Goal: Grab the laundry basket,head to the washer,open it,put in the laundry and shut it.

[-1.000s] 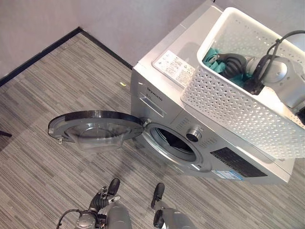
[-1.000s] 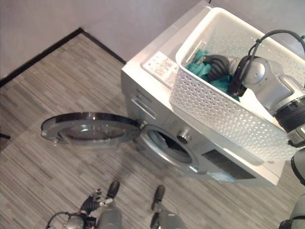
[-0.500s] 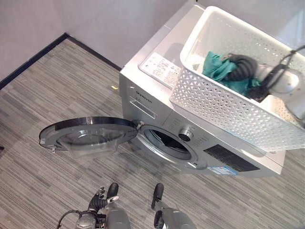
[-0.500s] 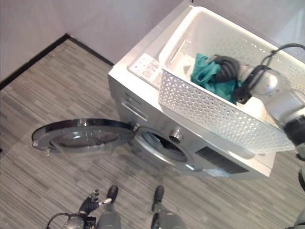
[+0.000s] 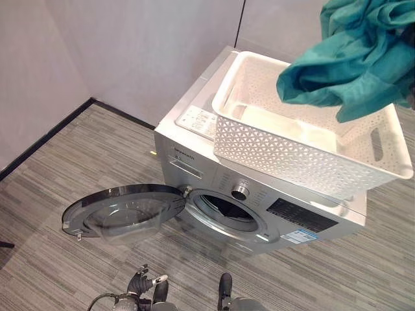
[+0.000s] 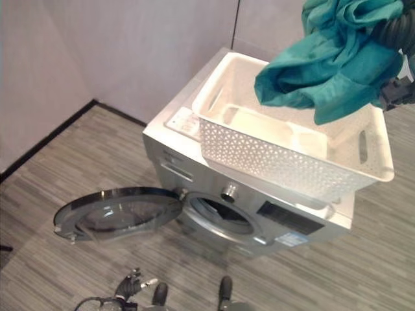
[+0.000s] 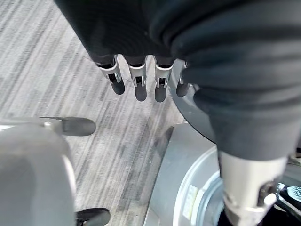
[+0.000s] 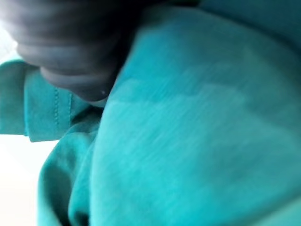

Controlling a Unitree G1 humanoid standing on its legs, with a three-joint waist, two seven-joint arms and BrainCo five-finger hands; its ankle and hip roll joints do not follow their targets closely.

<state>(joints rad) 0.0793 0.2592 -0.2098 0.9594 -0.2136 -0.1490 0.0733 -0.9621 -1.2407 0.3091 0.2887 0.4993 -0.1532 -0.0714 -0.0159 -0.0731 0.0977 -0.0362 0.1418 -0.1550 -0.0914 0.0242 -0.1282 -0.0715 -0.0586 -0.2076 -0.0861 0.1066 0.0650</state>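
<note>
**Teal garment lifted clear of the basket, washer door open**

At the lower left of the head views the left robot hand [image 5: 144,283] hangs low over the grey striped floor [image 5: 58,175]; its own wrist view shows the fingers [image 7: 140,87] straight and relaxed in a row, holding nothing.

Just above it, in the left half of the frame, the round glass washer door [image 5: 123,210] stands swung fully open to the left, lying nearly flat out from its hinge. Right of the hinge, at centre frame, the dark drum opening [image 5: 228,210] of the silver front-loading washer [image 5: 194,165] is uncovered, with a round control knob [image 5: 240,192] just above it and a dark panel further right.

On top of the washer, centre to right, sits the white perforated laundry basket [image 5: 279,152]; its pale floor is bare where it can be seen.

In the upper right corner a teal garment [image 5: 353,58] hangs bunched in the air above the basket's right half, apart from the rim. The dark ribbed cover of the right robot hand [image 6: 397,29] shows at the far right edge against the cloth. Its fingers are buried in the fabric, so I cannot tell how they are set, though the cloth appears to hang from that hand. The right wrist view shows teal fabric pressed close against the cover.
</note>
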